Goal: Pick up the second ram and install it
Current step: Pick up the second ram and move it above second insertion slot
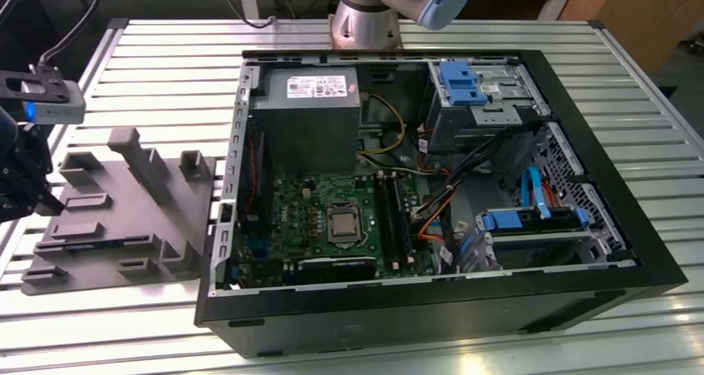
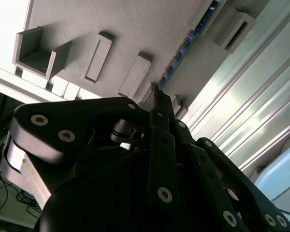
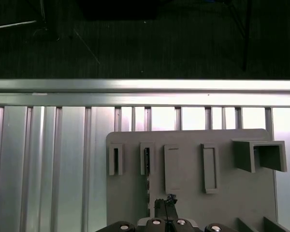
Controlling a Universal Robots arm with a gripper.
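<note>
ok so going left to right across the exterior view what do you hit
gripper → grey holder plate → motherboard → orange cables → lower blue drive bracket

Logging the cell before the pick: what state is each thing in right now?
computer case: lying on its side, side panel off, inside exposed.
processor: uncovered, no cooler on it.
second ram: standing on edge in a slot of the grey fixture, not installed.
gripper: low over the fixture, close by the ram's end.
</note>
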